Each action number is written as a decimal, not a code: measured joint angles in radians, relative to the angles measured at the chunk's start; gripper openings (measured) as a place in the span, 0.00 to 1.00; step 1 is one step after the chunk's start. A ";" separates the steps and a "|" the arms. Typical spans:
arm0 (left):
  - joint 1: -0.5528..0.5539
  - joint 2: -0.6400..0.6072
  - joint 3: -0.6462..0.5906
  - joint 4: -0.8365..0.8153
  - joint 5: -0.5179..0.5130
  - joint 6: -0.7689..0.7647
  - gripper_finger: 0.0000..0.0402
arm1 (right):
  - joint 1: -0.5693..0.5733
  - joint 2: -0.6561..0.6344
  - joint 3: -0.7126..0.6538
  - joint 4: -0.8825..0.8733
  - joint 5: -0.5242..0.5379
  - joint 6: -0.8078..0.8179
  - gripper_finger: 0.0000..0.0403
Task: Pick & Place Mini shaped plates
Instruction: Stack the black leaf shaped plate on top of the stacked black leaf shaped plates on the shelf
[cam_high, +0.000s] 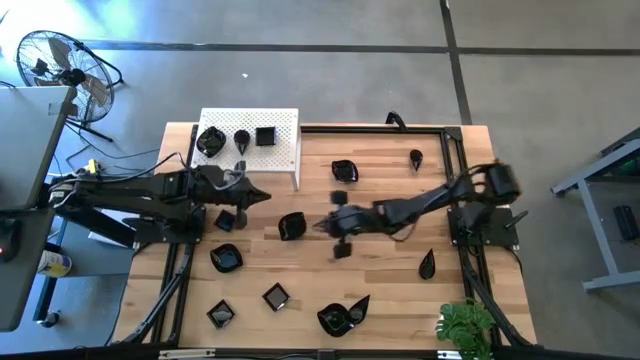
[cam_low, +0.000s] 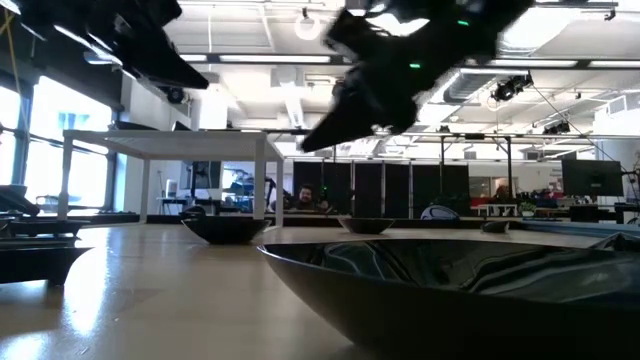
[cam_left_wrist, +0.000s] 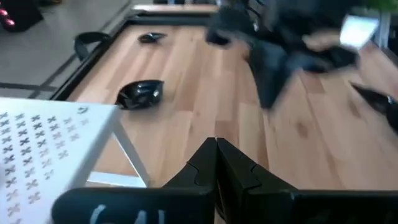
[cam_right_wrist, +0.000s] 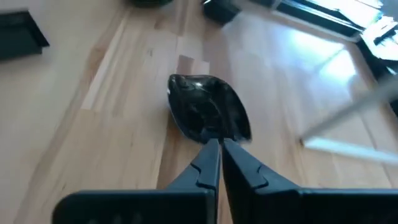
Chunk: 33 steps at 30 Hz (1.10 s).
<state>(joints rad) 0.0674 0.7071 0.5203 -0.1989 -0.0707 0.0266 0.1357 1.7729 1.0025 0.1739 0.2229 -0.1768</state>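
Two closed tools, right tool (cam_right_wrist: 220, 144) in the air short of a glossy plate, left tool (cam_left_wrist: 216, 149) beside the white stand (cam_left_wrist: 43, 146).

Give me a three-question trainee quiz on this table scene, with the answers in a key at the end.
1. True or false: the white perforated stand carries three black dishes.
2. Which arm reaches over the middle of the table? A) left B) right
3. Fill in: in the right wrist view, the right gripper has its fingers ____, tips in the air short of a rounded black dish.

Key: 1 true. 2 B; the left gripper waits beside the stand. 3 shut; the dish is not in its grip.
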 joint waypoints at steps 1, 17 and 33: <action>-0.024 0.012 0.017 -0.025 -0.019 0.008 0.00 | -0.005 -0.034 -0.054 0.042 0.005 0.023 0.03; -0.292 0.488 0.355 -0.400 -0.168 0.014 0.06 | -0.014 -0.445 -0.574 0.382 0.220 0.088 0.00; -0.345 0.833 0.451 -0.455 -0.147 0.096 0.26 | -0.011 -0.520 -0.659 0.454 0.214 0.093 0.00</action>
<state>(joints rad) -0.2776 1.5400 0.9710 -0.6542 -0.2178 0.1223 0.1245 1.2526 0.3439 0.6280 0.4367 -0.0839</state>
